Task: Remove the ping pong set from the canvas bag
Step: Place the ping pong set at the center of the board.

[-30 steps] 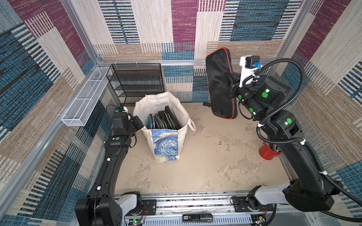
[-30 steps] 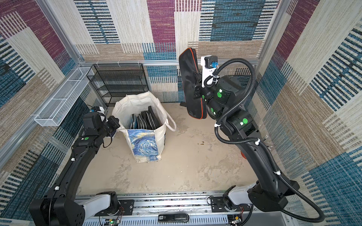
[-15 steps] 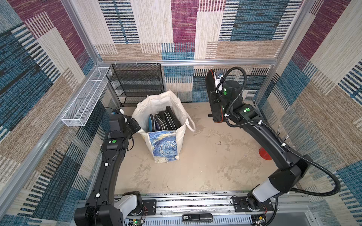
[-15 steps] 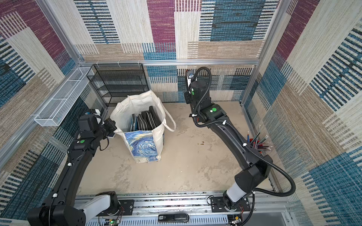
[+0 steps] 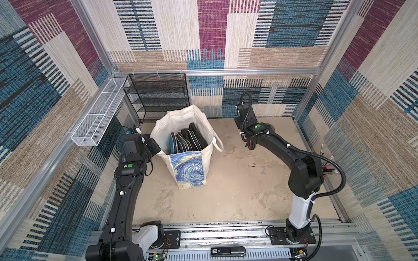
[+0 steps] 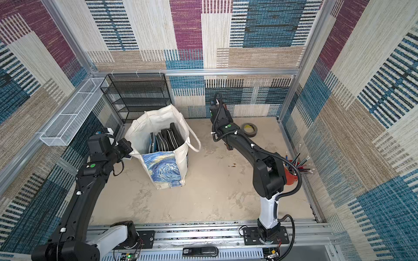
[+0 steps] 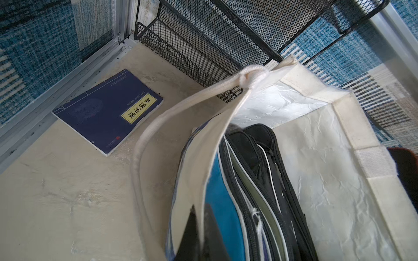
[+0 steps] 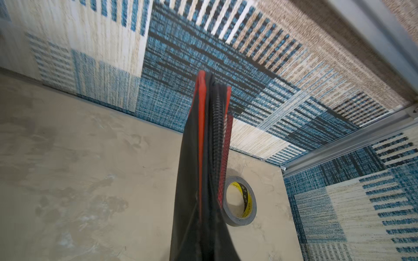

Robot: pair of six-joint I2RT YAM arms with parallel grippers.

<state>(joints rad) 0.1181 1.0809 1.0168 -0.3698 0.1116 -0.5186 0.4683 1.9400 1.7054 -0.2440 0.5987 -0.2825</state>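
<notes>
cream-white canvas tote bag (image 5: pixel 181 123) with blue-and-yellow swirl print: upright, mouth open, at 10 o'clock on the tabletop. flat black and blue zip cases (image 5: pixel 188 141) stand inside. left gripper (image 5: pixel 154 146) clamped on the bag's 9 o'clock rim. black zip paddle case with orange-red trim (image 8: pixel 199 180): outside the bag, pinched in the right gripper (image 8: pixel 201 250) near 1 o'clock, beside a grey tape roll (image 6: pixel 250 130). beige tabletop (image 5: pixel 226 192): mottled, stained. black mesh rack (image 5: pixel 158 97) at 11, white wire basket (image 5: pixel 99 113) at 9, red pencil cup (image 6: pixel 291 177) at 3. walls: woven patchwork panels (image 5: pixel 210 34), aluminium frame.
</notes>
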